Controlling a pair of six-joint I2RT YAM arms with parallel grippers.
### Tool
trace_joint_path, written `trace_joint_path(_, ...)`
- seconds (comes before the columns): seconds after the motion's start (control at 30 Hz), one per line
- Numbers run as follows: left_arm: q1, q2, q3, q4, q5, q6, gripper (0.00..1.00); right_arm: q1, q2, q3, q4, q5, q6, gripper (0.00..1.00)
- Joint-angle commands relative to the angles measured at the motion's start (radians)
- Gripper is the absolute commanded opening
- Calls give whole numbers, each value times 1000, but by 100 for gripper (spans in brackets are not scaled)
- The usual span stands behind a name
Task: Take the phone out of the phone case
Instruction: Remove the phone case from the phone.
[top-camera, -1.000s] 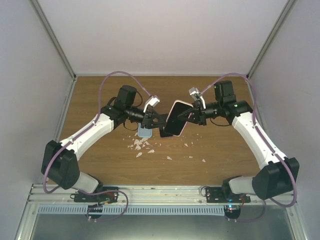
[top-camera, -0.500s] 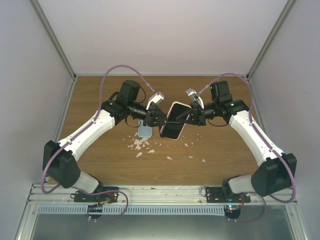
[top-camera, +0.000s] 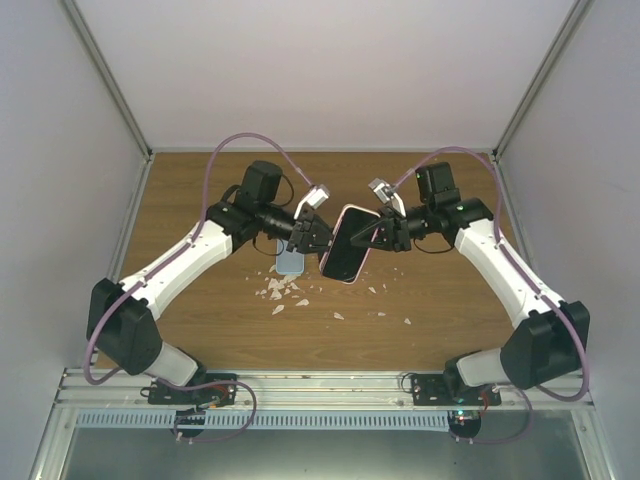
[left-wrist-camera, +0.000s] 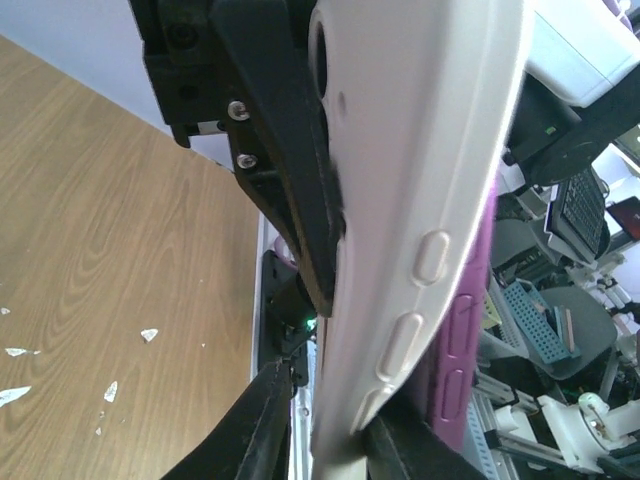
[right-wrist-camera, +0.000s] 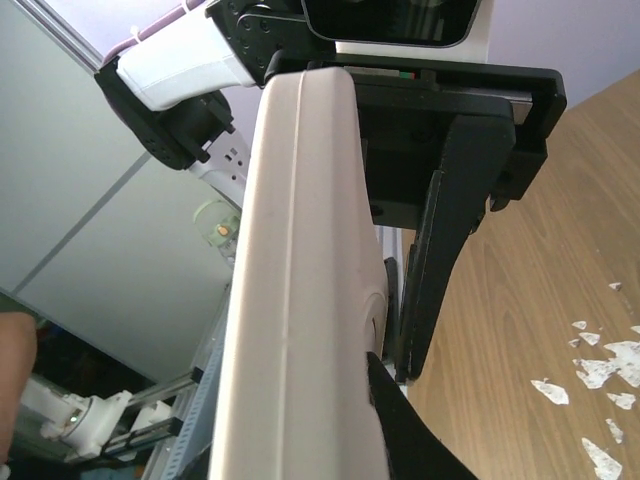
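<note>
Phone (top-camera: 345, 256) in one case (left-wrist-camera: 420, 150), left gripper (top-camera: 322, 243), right gripper (top-camera: 368, 237), only the right clamped

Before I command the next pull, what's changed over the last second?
The left claw and right claw edged toward each other, shifting the phone case slightly left and toward the bases. The right keeps its grip, the left is still closing; the phone is still inside. The blue item and white scraps haven't moved.

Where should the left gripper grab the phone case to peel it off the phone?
Probably the phone case along its long buttoned edge, coming from the robot's left. In the left wrist view that edge seems lifted off the purple phone, leaving a lip to pinch, while the right gripper holds the opposite side in mid-air.
</note>
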Motion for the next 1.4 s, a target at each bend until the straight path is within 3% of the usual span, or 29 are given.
trace_joint_path(0.0, -105, -14, -11, 386, -30, -23, 17, 158, 50, 16, 50, -291, 9, 0)
trace_joint_path(0.2, -74, -65, -86, 428, 3, -95, 0, 121, 79, 50, 56, -220, 23, 2)
trace_joint_path(0.27, -58, -70, -107, 463, 15, -145, 0, 106, 94, 55, 66, -210, 42, 5)
trace_joint_path(0.7, 73, -92, -243, 634, 16, -422, 0, -40, 93, 137, 142, 49, 159, 66)
trace_joint_path(0.87, 117, -93, -302, 739, -4, -543, 0, -108, 75, 132, 192, 197, 180, 82)
trace_joint_path(1.13, 178, -67, -300, 644, -152, -670, 0, -117, -14, 102, 292, 534, 121, 91)
trace_joint_path(1.37, 241, -30, -306, 572, -270, -863, 0, -18, -59, 72, 301, 801, -22, 89)
